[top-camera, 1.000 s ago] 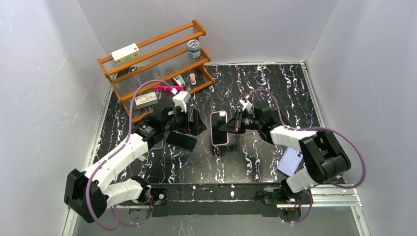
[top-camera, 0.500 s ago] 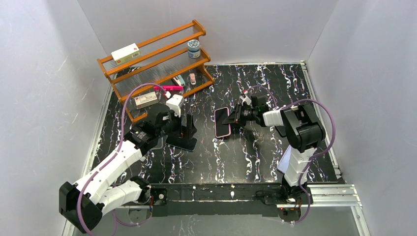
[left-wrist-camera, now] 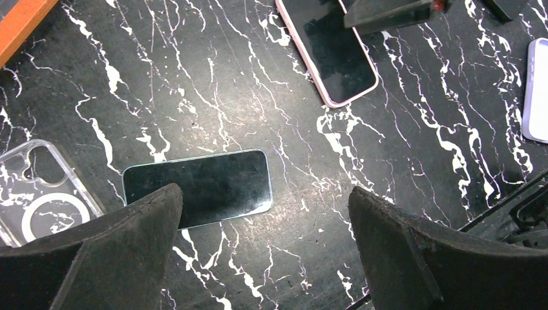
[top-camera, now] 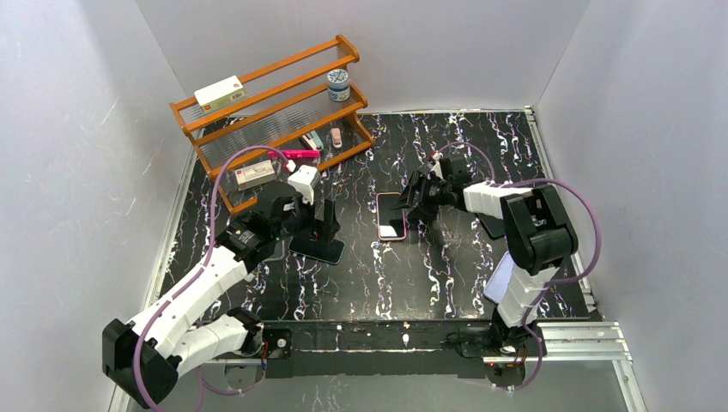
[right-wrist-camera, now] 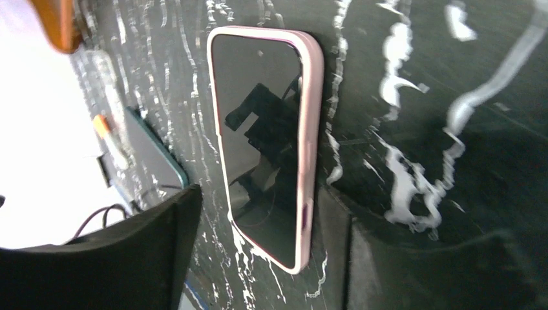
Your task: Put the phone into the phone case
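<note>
A dark phone with a green rim lies flat on the black marble table. A clear phone case with a white ring lies just left of it. My left gripper hangs open above the phone's right end and holds nothing. A second phone, in a pink case, lies screen up mid-table. My right gripper stands open around its near end, one finger close to the pink edge without clamping it.
A wooden shelf with a white box, a jar and small items stands at the back left. A lilac case lies near the right arm's base. White walls close in the table on three sides.
My right gripper has carried the pink-cased phone back and to the right, laid it flat on the table and opened. The left arm drew back slightly and stays open.
</note>
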You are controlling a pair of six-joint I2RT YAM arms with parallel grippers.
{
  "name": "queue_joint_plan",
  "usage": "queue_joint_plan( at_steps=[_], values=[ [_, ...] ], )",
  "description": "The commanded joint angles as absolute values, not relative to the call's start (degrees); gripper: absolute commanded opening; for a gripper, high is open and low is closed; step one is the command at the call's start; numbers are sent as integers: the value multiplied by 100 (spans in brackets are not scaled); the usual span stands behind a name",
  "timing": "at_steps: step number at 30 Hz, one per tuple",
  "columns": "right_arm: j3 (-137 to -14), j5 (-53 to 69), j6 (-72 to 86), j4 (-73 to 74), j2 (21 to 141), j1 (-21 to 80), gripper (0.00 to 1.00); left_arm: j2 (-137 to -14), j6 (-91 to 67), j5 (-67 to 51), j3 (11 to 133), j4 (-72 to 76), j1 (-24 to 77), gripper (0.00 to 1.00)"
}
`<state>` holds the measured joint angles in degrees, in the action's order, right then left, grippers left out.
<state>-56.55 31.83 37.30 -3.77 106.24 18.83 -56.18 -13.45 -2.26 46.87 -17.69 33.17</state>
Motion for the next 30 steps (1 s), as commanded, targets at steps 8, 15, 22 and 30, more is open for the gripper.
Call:
queue_joint_plan(
  at_steps=[8,15,22,30],
  values=[
    [-5582,354,4831,2314,8936,1811,99,-5364,-1266,279,4676,-1955,3313,98],
    [-5685,-1555,6119,4202,8315,1678,98,-5325,-1257,242,4677,-1944,3313,98],
    [-5730,-1817,6591,5343,8859,1185,86,-5327,-1257,318,4685,-1969,3313,98],
    [-5191,-1598,6530,4937,8837,967,67,-5300,-1248,348,4674,-1968,3313,98]
  ],
)
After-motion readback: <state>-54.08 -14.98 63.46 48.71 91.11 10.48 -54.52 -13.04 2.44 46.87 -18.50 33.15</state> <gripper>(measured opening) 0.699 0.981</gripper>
